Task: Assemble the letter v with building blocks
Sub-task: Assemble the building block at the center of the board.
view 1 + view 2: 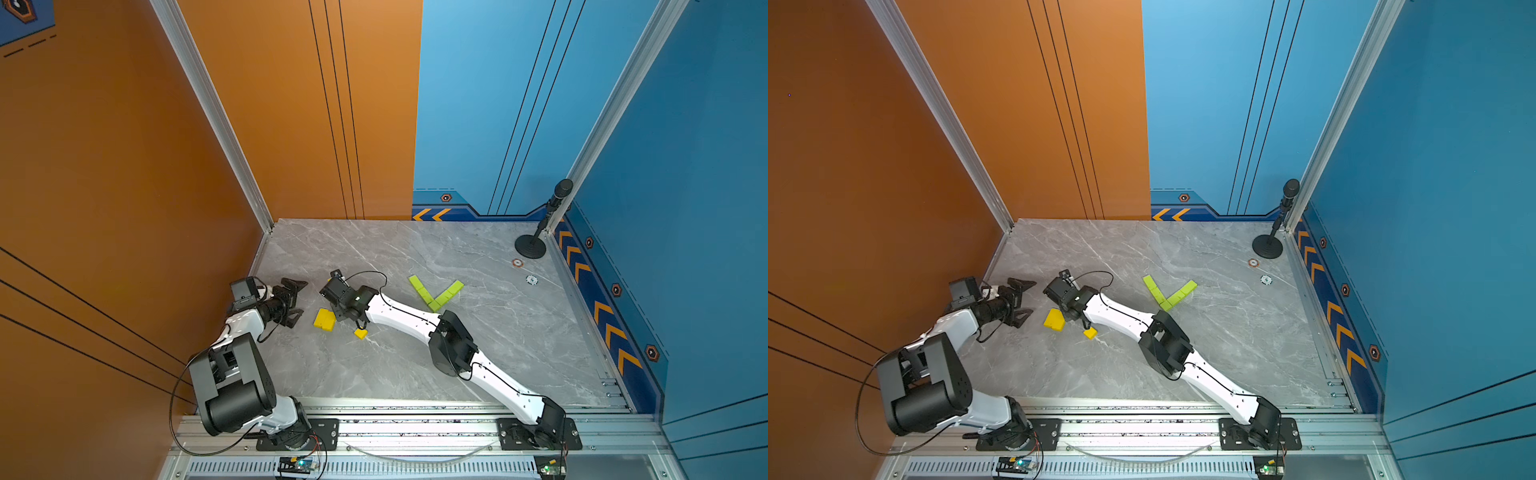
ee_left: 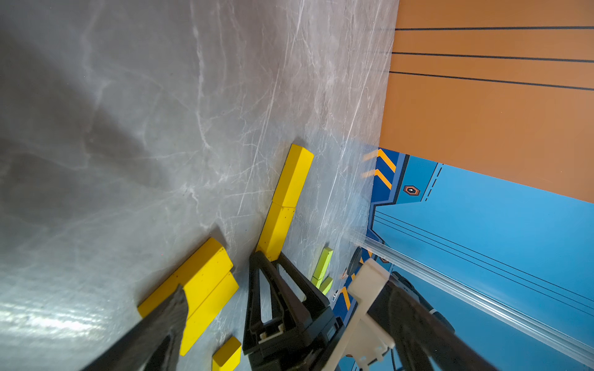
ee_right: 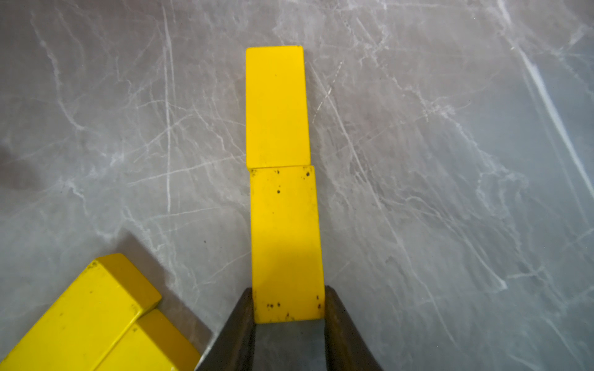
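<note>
Starting at the left, my left end effector (image 1: 298,302) hangs just over the grey marble desk (image 1: 415,365) with its fingers spread wide apart and nothing between them. Just beside it lies a pair of yellow bricks (image 1: 325,320), side by side and touching, with a small yellow cube (image 1: 360,333) near them toward the front rail. Next comes my right end effector (image 3: 289,305), clamped on the near end of a speckled yellow brick (image 3: 285,237). That brick sits end to end with a second yellow brick (image 3: 276,106); the two touch, slightly offset. In both top views the wrist hides this row. Further right, well apart from the yellow pieces, the lime-green V (image 1: 433,305) lies flat on the desk, its two strokes meeting at the point nearest me. In the far right corner stands a black microphone stand (image 1: 530,248). The blue skirting carries orange chevrons (image 1: 609,328) and hexagon badges (image 1: 652,352), whose marks are too small for me to read.
</note>
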{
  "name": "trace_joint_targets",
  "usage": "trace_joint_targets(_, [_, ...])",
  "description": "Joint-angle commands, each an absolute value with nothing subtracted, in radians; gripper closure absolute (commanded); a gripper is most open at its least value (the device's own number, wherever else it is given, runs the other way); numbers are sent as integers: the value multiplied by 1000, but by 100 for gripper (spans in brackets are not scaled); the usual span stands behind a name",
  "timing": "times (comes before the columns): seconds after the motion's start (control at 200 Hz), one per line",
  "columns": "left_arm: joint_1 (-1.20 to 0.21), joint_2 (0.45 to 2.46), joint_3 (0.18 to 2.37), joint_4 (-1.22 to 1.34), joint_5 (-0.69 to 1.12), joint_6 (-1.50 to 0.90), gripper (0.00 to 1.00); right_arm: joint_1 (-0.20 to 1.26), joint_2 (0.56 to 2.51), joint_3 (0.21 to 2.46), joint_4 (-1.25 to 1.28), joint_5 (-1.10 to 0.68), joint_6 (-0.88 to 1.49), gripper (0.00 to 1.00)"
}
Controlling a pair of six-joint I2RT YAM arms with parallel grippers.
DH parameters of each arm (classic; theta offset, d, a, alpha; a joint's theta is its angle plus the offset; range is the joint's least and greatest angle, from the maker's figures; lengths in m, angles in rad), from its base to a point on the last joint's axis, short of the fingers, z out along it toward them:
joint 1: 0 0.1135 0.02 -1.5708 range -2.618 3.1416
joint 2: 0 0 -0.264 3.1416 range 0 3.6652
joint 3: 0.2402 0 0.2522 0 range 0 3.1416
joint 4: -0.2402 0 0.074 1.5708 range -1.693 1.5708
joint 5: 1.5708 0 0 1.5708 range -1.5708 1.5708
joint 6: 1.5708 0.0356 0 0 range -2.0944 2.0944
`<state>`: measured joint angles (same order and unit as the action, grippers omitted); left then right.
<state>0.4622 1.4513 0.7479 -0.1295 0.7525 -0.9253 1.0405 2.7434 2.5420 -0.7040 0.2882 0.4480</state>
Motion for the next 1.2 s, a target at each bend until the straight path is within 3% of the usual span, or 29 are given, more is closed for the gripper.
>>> trace_joint_targets(0.0, [468, 1443, 749, -130, 769, -925, 2, 1052, 2746, 2499, -784, 255, 431, 66])
trace_joint_targets(1.196, [471, 1444, 748, -130, 764, -928, 2, 1028, 2727, 2456, -753, 224, 428, 66])
